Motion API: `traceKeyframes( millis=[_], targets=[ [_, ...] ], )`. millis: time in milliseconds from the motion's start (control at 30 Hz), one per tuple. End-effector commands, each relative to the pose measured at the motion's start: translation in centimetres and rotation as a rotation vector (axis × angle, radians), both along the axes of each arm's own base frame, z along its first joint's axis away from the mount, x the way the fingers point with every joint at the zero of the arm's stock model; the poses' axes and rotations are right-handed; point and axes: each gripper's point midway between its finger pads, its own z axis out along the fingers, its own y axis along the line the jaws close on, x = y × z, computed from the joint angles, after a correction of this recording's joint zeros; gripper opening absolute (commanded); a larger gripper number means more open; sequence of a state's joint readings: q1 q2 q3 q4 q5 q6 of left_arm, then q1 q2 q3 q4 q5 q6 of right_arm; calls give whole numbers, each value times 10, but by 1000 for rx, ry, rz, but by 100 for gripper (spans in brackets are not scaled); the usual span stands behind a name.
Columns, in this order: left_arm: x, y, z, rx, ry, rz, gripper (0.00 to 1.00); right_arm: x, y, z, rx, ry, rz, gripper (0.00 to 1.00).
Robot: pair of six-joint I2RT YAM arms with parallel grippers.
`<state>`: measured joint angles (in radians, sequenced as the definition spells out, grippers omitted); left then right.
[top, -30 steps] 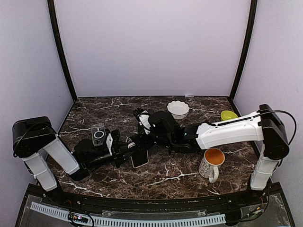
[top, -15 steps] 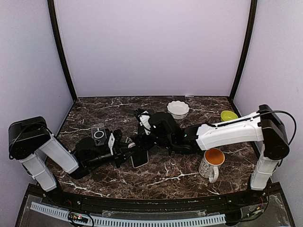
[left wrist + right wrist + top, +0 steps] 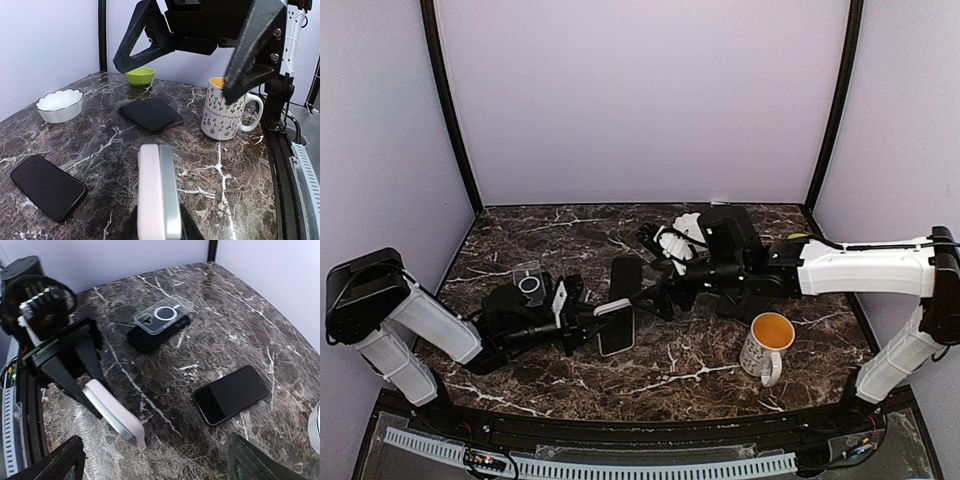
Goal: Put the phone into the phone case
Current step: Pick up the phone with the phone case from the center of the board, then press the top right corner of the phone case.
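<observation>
My left gripper (image 3: 594,323) is shut on the phone (image 3: 170,192), which stands on its long edge just above the table. The phone's silver side shows, with the pink phone case (image 3: 149,192) against it. In the right wrist view one corner of the pink case (image 3: 141,442) sticks out loose from the phone (image 3: 102,412). My right gripper (image 3: 655,272) hangs open above and beyond the phone, with nothing between its fingers (image 3: 60,465).
A black phone (image 3: 623,276) lies flat just behind the held one. A clear case (image 3: 528,283) rests on a dark slab at the left. A dark flat device (image 3: 150,114), a mug (image 3: 767,345), a white bowl (image 3: 697,230) and a green bowl (image 3: 803,243) stand to the right.
My right gripper has lifted off the held phone and drawn back to the right, opening wider and uncovering the black phone. My left gripper has closed a little on the cased phone.
</observation>
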<state>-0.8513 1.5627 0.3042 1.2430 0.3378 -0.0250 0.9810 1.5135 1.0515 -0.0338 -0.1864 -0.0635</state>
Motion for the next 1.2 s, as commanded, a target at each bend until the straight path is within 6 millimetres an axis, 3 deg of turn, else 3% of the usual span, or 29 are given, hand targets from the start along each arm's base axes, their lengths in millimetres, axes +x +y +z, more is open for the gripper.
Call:
traceKeyframes(
  millis=[0, 167, 333, 367, 533, 700, 900, 933, 1033, 1167],
  targets=[
    [-11, -7, 32, -52, -59, -76, 0, -39, 1, -3, -8, 58, 219, 98],
    [-18, -9, 33, -8, -100, -121, 0, -45, 6, -12, 12, 77, 262, 95],
    [-22, -2, 17, -20, -126, -109, 0, -32, 22, -28, 14, 51, 263, 81],
    [-22, -2, 8, -9, -112, -112, 0, -32, 25, -32, 11, 51, 274, 79],
    [-22, -2, 1, -27, -82, -110, 0, -36, 36, -45, -19, 61, 320, 66],
    [-22, -1, -3, -14, -74, -103, 0, -39, 39, -46, -8, 47, 343, 48],
    [-24, -3, -1, -19, -71, -122, 0, -43, 53, -49, 3, 55, 380, 34],
    [-25, -4, 0, -21, -70, -127, 0, -42, 54, -49, 3, 51, 381, 29],
    [-24, -5, -1, -18, -63, -133, 0, -43, 55, -46, 0, 42, 388, 0],
    [-25, -6, 2, -20, -51, -139, 0, -42, 49, -42, -29, 18, 377, 0]
  ],
)
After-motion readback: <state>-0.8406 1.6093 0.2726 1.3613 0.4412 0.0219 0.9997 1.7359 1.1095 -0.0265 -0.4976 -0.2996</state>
